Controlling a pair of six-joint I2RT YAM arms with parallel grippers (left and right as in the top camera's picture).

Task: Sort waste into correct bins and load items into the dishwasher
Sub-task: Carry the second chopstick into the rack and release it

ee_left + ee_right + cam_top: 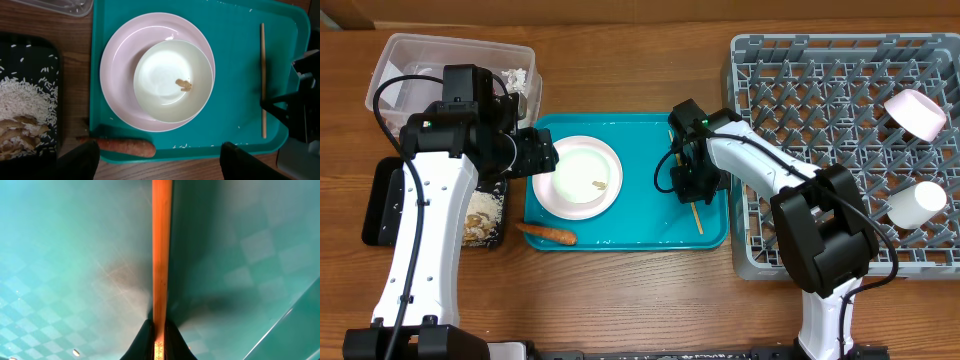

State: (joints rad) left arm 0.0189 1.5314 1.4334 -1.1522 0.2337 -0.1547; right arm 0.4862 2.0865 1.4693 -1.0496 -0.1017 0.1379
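Observation:
A pale pink plate (115,75) on the teal tray carries a white bowl (172,80) with a beige food scrap (184,85) in it. An orange carrot piece (125,146) lies on the tray's front left rim. My left gripper (160,167) is open and empty, above the tray's left edge; in the overhead view it (542,155) sits at the plate's (552,192) left side. My right gripper (159,340) is shut on a wooden chopstick (161,245) lying on the tray, also seen in the overhead view (697,218). Only one chopstick shows.
The black tray (380,200) holds rice and beige scraps. The clear tub (400,60) stands behind it. The grey dish rack (770,90) at the right holds a pink bowl (915,112) and a white cup (917,203).

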